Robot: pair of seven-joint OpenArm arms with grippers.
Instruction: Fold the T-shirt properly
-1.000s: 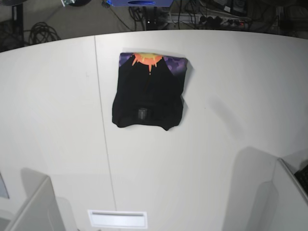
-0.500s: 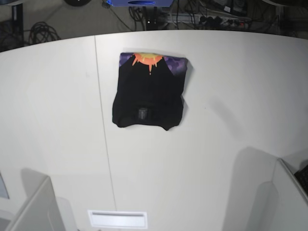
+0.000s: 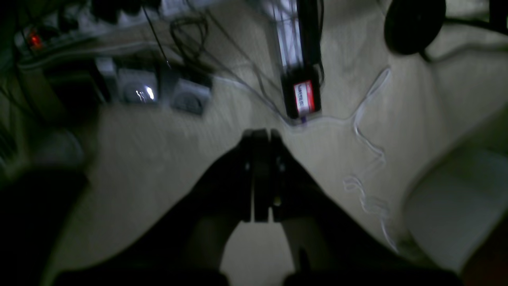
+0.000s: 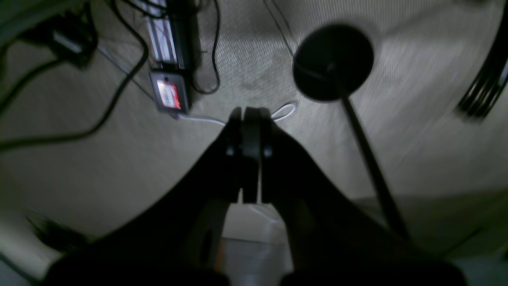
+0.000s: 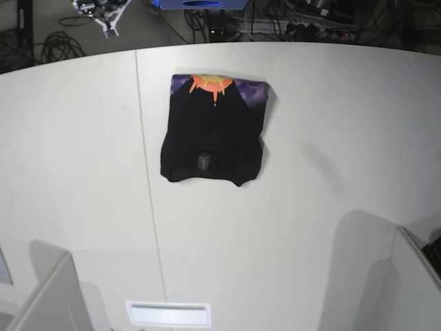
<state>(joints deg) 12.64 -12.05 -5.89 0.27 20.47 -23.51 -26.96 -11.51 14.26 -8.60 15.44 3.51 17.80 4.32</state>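
The T-shirt lies folded into a rough square on the white table, a little left of the middle and towards the far edge. It is black, with an orange sunburst and purple print along its far edge and a small grey label near its front edge. A small pale object, which I cannot identify, shows at the top left edge of the base view. In the left wrist view my left gripper is shut with nothing in it, over the floor and cables. In the right wrist view my right gripper is also shut and empty, over the floor.
A seam runs down the table left of the shirt, and a slot sits at the front edge. Grey panels rise at the lower left and lower right. Cables, a red-labelled box and a black round stand base are on the floor.
The T-shirt has not moved. A small pale object has come into view at the top left edge of the base view; I cannot tell what it is.
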